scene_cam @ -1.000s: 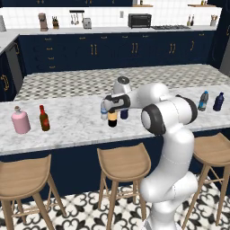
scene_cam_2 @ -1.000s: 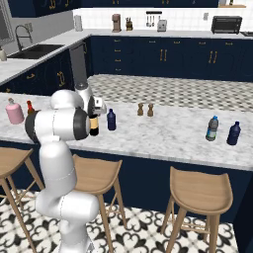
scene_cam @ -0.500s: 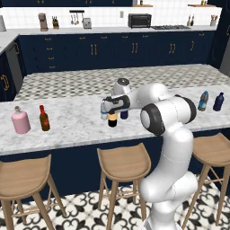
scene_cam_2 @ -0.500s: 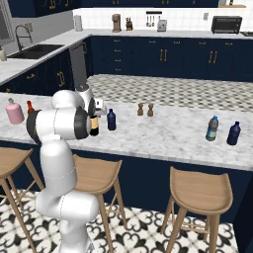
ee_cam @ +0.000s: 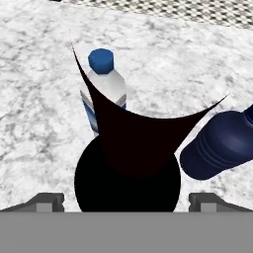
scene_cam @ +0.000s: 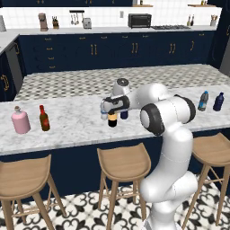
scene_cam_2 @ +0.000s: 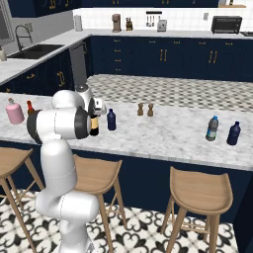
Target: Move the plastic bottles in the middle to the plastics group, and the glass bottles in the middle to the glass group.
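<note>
Spanning both base views, the marble worktop (scene_cam: 72,121) carries everything. The tall wine bottle (ee_cam: 127,183) stands mid-worktop, directly under the tool (ee_cam: 126,200), whose fingers are spread wide either side, gripping nothing. Crowding it are the navy bottle (ee_cam: 217,148) and the clear bottle (ee_cam: 106,91); a descent slightly off-centre could likely topple either.

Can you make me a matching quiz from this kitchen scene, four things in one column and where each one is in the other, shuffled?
Things:
1. pink jug
2. wine bottle
3. toaster oven
4. pepper shakers

Places:
A. back counter by the wall
B. directly under the open hand
C. mid-island, behind the bottles
D. left end of the island, beside a small brown bottle

Pairs: 1-D, 2-B, 3-A, 4-C
</note>
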Controlling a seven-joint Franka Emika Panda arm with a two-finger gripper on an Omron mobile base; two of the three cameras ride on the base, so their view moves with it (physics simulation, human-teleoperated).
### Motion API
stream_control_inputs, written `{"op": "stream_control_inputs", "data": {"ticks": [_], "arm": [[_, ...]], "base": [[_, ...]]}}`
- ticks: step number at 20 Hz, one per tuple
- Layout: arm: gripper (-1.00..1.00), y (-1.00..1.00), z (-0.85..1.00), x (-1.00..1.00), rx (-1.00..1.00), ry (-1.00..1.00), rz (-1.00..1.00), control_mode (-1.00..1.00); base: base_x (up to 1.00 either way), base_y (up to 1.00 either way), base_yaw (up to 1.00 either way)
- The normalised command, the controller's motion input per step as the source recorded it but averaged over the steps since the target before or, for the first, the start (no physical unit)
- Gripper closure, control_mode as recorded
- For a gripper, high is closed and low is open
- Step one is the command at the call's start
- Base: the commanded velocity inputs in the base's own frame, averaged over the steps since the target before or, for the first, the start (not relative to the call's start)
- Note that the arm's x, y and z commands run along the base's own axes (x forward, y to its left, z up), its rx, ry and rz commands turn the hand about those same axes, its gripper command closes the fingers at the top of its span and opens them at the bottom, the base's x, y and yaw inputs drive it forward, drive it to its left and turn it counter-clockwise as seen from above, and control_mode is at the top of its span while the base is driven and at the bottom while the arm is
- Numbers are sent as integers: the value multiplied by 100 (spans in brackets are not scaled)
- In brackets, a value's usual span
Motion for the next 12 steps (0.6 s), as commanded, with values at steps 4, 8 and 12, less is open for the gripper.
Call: {"op": "stream_control_inputs", "data": {"ticks": [4,8,12], "arm": [[-100,1,0,1,0,-1,0,-100],[100,0,0,0,0,0,0,-100],[100,0,0,0,0,0,0,-100]], "base": [[0,0,0],[0,0,0],[0,0,0]]}}
